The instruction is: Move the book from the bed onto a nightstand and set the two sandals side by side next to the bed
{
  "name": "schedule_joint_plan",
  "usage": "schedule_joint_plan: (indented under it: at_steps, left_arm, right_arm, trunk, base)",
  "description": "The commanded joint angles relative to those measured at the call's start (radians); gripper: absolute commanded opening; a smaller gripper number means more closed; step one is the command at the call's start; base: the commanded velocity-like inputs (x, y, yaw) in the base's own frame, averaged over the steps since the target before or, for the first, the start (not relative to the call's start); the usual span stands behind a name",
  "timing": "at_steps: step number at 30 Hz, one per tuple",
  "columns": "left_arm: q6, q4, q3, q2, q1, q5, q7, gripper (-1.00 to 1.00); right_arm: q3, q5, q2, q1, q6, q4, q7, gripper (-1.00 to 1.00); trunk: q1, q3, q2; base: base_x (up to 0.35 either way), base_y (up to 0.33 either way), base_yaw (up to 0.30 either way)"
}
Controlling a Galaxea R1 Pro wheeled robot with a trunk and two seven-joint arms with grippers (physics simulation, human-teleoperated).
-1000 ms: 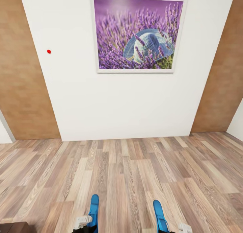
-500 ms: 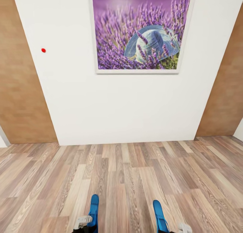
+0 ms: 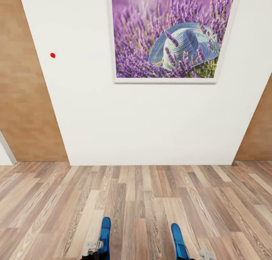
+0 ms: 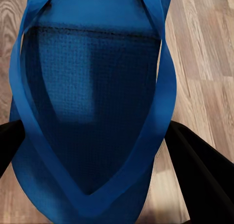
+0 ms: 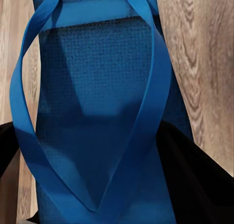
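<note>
— sandals first: where are they?

— one blue flip-flop [image 3: 105,231] is in my left pincer [image 3: 92,248], the other blue flip-flop [image 3: 178,239] is in my right pincer [image 3: 206,254]. in the head view both stick forward from the bottom edge, above the wood-plank floor [image 3: 143,199], well apart from each other and roughly parallel.

— are the pincers clamped on them?

— yes. in the left wrist view the sandal's sole [image 4: 92,87] and its blue straps [image 4: 163,102] sit right between my dark fingers [image 4: 200,175], which press in on either side. in the right wrist view it's the same: the ridged blue sole [image 5: 102,87], straps meeting in a v [image 5: 97,204], a black finger [image 5: 195,175] at each flank. both pincers are closed on a sandal.

— do the sandals touch the floor?

— i can't tell for sure from these views; the planks show behind them.

— what's ahead of you?

— a white wall [image 3: 143,120] meeting the floor, with a framed picture of lavender and a pale blue straw hat [image 3: 173,37] hung on it. a small red dot [image 3: 53,55] sits on the wall to the left of the picture. brown wood-toned panels [image 3: 22,82] stand at either side of the white wall.
</note>
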Motion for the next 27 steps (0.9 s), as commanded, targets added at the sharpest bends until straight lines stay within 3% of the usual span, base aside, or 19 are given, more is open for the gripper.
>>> schedule_joint_plan:
  at_steps: [1,21,27]
  left_arm:
    - [-0.001,0.001,0.006,0.0,-0.001,0.001,-0.006,-1.0]
    - [-0.001,0.001,0.006,0.0,-0.001,0.001,-0.005,-1.0]
    - [-0.001,0.001,0.006,0.0,-0.001,0.001,-0.005,-1.0]
  right_arm:
    - [-0.002,-0.005,0.0,-0.001,0.002,0.001,0.002,-1.0]
    - [-0.002,-0.008,0.0,-0.001,0.002,0.001,0.001,-1.0]
    - [-0.002,-0.008,0.0,-0.001,0.002,0.001,0.001,-1.0]
  trunk:
    - [0.0,-0.001,0.0]
    - [0.0,-0.001,0.0]
    - [0.0,-0.001,0.0]
  base:
    - [0.325,0.0,0.016]
    - [0.295,0.0,0.002]
    - [0.26,0.0,0.213]
